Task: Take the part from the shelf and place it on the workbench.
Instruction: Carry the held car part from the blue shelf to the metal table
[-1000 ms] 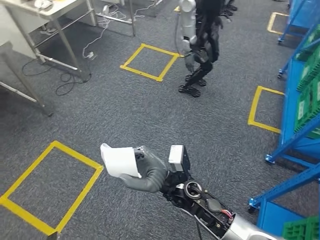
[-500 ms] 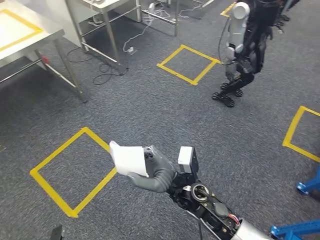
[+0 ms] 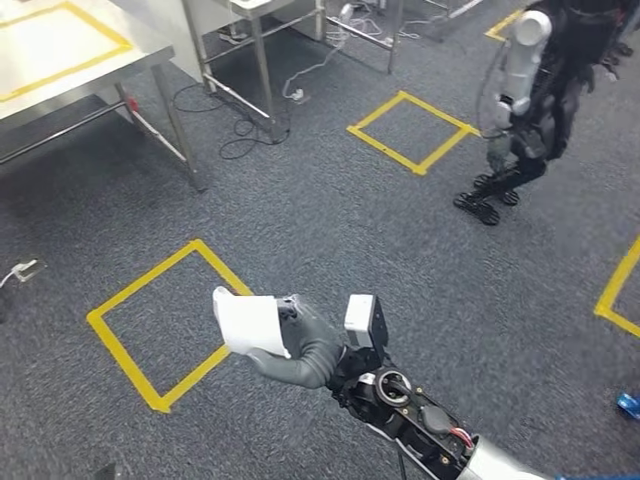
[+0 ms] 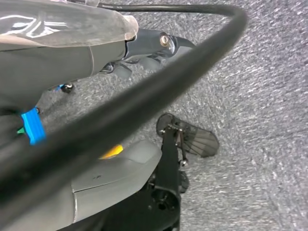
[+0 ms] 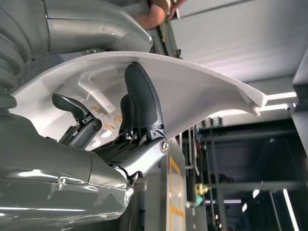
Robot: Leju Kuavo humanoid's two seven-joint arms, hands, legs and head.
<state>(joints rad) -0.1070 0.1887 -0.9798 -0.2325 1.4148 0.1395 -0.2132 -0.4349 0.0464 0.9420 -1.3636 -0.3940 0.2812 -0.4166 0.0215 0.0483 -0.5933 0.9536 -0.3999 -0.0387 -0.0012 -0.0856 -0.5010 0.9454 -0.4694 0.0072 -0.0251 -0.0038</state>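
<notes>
Right hand (image 3: 302,340) wrapped around the white moulded part (image 3: 249,322), carried out in front over grey carpet; in the right wrist view dark fingers (image 5: 139,98) curl inside the white shell, thumb on the outer face. Grip looks firm.

Left hand (image 4: 145,48) hangs low beside the robot's body, pointing at the floor, fingers partly curled, nothing in them that I can see; apart or closed, cannot tell.

Just beyond the part: a yellow tape square (image 3: 162,330) on the floor. Farther, upper left: the steel workbench (image 3: 90,55), yellow tape outline on its top. Far right: another humanoid robot (image 3: 528,90) standing.

Step in hand, by my reading: carry phase, part already off the shelf, not yet placed. Next move calls for closing on the workbench, raising the part above its top, setting it down flat, then releasing.
</notes>
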